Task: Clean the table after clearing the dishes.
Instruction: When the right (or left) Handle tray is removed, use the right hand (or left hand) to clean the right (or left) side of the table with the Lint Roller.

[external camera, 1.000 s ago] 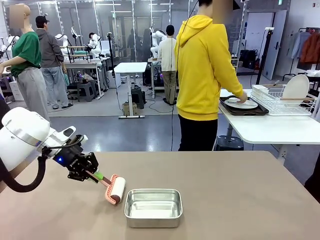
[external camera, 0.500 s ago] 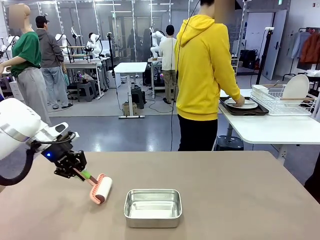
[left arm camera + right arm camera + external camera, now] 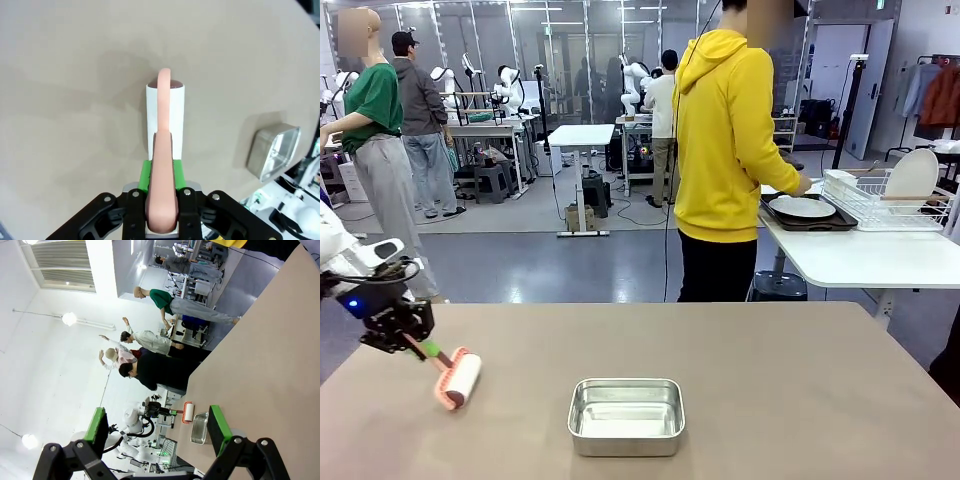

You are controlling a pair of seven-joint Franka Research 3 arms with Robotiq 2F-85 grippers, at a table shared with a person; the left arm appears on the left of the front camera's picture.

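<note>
The dishes are judged cleared; no plates are seen on the table (image 3: pixel 770 380); 1 plate (image 3: pixel 802 207) on a dark tray (image 3: pixel 820 224) lies on the white side table (image 3: pixel 860 262), at the hand (image 3: pixel 804 185) of the person (image 3: pixel 730 150); a steel pan (image 3: pixel 626 415) sits at the table's front middle. Cleaning is judged begun, with most of the top left to cover. The left gripper (image 3: pixel 418 345) is clamped on the pink handle of a roller (image 3: pixel 458 378), whose white roll is laid on the table near its left edge; the right gripper (image 3: pixel 156 420) is spread wide, with nothing held.
</note>
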